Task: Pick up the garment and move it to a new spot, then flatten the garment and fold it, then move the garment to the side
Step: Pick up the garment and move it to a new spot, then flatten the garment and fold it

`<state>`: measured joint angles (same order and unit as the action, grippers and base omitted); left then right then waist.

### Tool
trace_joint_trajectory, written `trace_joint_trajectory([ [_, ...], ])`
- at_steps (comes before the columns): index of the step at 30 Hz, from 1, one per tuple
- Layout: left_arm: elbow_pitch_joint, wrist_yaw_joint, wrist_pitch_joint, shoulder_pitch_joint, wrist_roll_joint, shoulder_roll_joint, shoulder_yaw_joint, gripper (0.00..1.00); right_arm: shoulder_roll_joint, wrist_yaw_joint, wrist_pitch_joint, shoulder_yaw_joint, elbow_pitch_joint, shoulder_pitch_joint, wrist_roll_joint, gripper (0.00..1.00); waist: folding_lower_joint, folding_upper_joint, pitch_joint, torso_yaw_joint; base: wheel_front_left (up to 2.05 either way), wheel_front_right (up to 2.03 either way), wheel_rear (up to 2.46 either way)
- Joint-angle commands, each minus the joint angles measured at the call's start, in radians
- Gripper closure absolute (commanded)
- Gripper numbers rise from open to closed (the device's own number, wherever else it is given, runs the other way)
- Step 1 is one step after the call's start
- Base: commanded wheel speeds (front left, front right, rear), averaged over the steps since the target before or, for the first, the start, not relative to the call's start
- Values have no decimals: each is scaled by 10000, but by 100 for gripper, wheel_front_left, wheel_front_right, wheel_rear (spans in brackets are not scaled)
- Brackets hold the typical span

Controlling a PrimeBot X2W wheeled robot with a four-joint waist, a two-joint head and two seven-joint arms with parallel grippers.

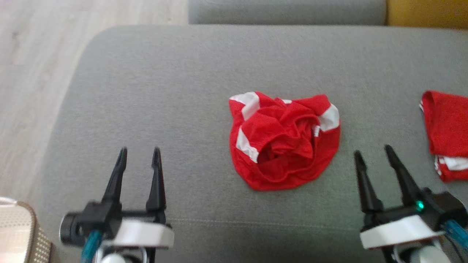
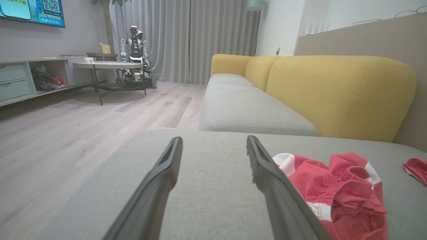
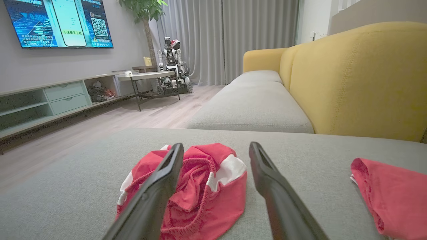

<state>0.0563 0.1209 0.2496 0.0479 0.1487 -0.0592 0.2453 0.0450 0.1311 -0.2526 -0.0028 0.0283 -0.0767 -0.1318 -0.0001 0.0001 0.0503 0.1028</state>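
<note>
Garment (image 1: 284,140) is seen crumpled between the hands.
Left hand (image 1: 140,150) and right hand (image 1: 372,150) are spread wide, empty; the screen's (image 3: 60,23) writing cannot be read.

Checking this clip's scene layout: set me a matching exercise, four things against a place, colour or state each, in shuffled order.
Things:
1. crumpled garment
2. second red garment
3. left gripper
4. sofa backrest

Descriptions:
A. yellow
B. open, over bare grey cushion
C. bunched in a heap, mid-cushion
D. at the head view's right edge

Pairs: 1-C, 2-D, 3-B, 4-A
</note>
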Motion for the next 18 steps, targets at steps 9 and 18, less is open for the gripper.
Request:
trace_joint_trajectory([
  [9,910,208,122,1098,-266,85,-359,0,53,-4,-92,25,495,-435,-247,0,1,-1,-472,552,0,0,0],
  [18,733,204,122,1109,-363,88,-263,0,53,-4,-92,192,388,-511,-363,0,1,-1,-503,565,0,0,0],
])
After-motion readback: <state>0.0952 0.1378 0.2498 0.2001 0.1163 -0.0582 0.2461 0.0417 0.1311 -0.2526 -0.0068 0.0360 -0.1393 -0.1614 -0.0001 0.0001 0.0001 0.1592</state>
